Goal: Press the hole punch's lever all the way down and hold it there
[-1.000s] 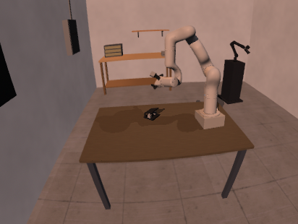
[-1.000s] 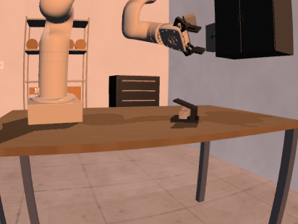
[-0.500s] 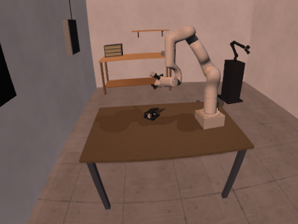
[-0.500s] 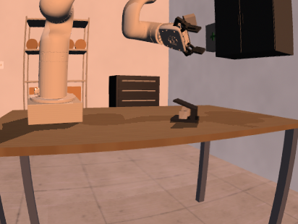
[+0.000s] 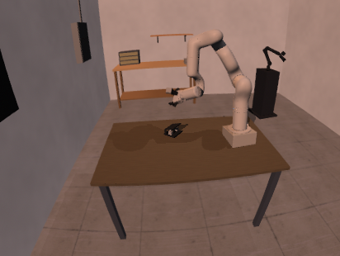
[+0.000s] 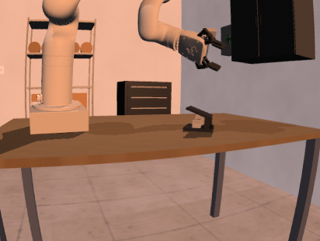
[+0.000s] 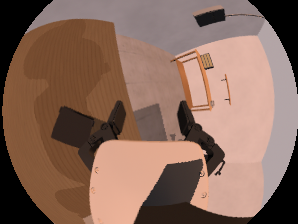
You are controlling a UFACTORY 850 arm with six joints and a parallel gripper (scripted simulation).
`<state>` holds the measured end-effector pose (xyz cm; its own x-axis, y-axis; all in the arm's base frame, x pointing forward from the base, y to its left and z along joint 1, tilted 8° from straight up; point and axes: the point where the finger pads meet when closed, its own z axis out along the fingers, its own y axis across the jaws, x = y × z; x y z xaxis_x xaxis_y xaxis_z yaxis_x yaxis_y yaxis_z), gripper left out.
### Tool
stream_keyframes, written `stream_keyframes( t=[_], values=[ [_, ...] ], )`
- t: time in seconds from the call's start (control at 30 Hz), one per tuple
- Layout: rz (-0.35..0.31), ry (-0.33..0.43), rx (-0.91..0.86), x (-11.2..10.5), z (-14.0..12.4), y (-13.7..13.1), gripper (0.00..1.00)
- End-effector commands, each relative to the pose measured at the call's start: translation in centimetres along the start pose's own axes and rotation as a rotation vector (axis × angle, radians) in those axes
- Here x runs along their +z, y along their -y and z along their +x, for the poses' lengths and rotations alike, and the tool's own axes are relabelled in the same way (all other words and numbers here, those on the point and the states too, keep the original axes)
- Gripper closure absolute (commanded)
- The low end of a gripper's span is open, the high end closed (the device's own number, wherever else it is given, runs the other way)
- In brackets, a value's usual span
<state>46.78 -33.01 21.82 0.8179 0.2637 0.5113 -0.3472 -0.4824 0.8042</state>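
The black hole punch (image 5: 175, 130) stands upright on the brown table near its far edge, with its lever raised at a slant. It also shows in the exterior view (image 6: 199, 122) and, partly hidden behind a finger, in the wrist view (image 7: 76, 129). My gripper (image 5: 172, 97) hangs in the air well above the punch and slightly beyond it, fingers wide open and empty. It shows in the exterior view (image 6: 210, 49) high above the punch, and its two dark fingers show in the wrist view (image 7: 152, 121). It touches nothing.
My arm's base block (image 5: 239, 135) sits on the table's right side. A wooden shelf unit (image 5: 150, 80) stands behind the table, a black pedestal (image 5: 265, 92) at the right, and a dark drawer cabinet (image 6: 144, 98) in the exterior view.
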Motion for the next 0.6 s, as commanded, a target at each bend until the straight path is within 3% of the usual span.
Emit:
stream_keyframes(
  t=[0.0, 0.03, 0.37, 0.5, 0.57],
  values=[
    [0.074, -0.009, -0.054, 0.6, 0.8, 1.6, 0.00],
    [0.141, -0.027, -0.117, 0.7, 1.6, 3.2, 0.00],
    [0.375, -0.115, -0.373, 0.2, 3.7, 8.7, 0.00],
    [0.464, -0.158, -0.488, -0.3, 4.3, 10.7, 0.00],
    [0.464, -0.158, -0.488, -0.3, 4.3, 10.7, 0.00]
  ],
)
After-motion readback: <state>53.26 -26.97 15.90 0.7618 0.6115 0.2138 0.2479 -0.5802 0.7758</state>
